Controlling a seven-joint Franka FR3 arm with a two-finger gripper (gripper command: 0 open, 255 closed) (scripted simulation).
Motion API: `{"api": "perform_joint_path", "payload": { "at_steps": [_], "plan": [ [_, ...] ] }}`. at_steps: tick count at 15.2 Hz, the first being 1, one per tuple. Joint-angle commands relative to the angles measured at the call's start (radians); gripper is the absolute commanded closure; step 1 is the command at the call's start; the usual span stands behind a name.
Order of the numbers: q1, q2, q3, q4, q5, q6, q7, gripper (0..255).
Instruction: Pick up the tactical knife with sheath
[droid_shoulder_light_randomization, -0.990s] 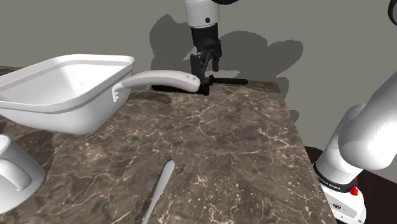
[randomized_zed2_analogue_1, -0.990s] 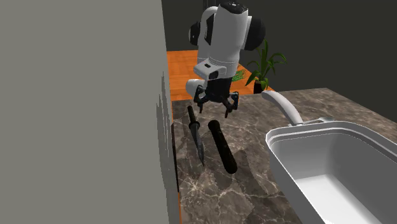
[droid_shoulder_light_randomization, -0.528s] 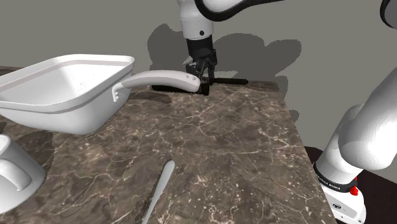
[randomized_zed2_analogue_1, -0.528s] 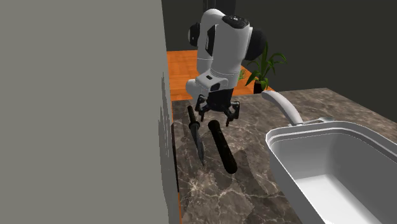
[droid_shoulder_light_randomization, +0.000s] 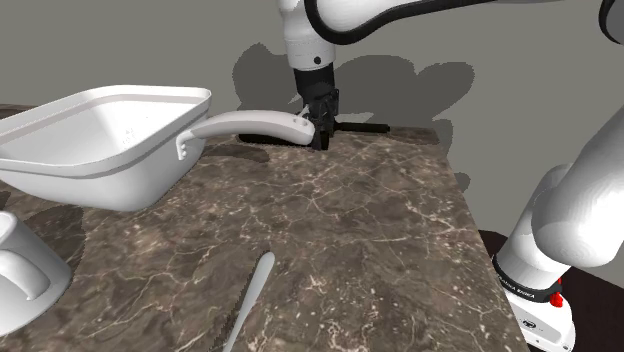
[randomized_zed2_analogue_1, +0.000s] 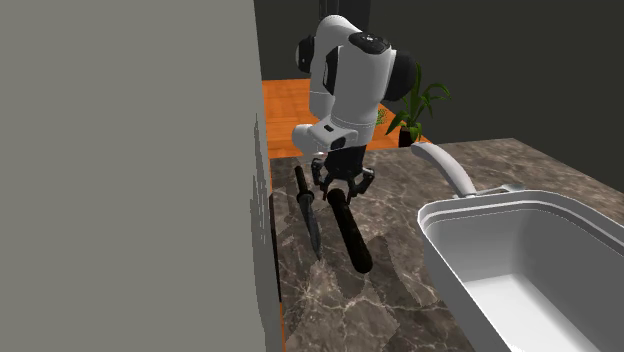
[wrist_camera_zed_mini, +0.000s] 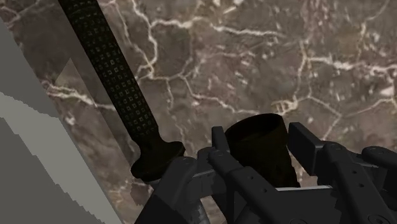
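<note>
- Showing, nearer than the white basin (droid_shoulder_light_randomization: 100, 165), a white mug (droid_shoulder_light_randomization: 20, 265) and a slim pale utensil (droid_shoulder_light_randomization: 255, 285), both lying on the marble counter (droid_shoulder_light_randomization: 370, 220).
- Showing, just past the tip of the basin's curved handle (droid_shoulder_light_randomization: 255, 124), the black sheath (randomized_zed2_analogue_1: 350, 235) lying flat, with the bare knife (randomized_zed2_analogue_1: 306, 205) lying beside it, away from the basin, along the grey wall (randomized_zed2_analogue_1: 130, 150).
- Clamping the gripper (randomized_zed2_analogue_1: 341, 190) on the sheath's end, fingers seemingly pressing both sides.
- Judging progress: reaching and closing apparently done; lifting not yet begun, sheath resting on the counter.
</note>
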Motion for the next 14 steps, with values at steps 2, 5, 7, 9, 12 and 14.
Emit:
{"api": "perform_joint_path", "payload": {
  "at_steps": [2,5,7,9,12,14],
  "plan": [
    [0.0,0.001,0.0,-0.001,0.0,0.001,0.0,255],
    [0.0,0.001,0.0,-0.002,0.0,0.001,0.0,255],
    [0.0,0.003,0.0,0.028,-0.001,-0.026,-0.001,255],
    [0.0,0.008,0.0,0.06,-0.002,-0.053,-0.002,255],
    [0.0,0.016,0.001,0.108,-0.005,-0.095,-0.002,255],
    [0.0,0.022,0.002,0.143,-0.007,-0.123,-0.003,255]
  ]
}}
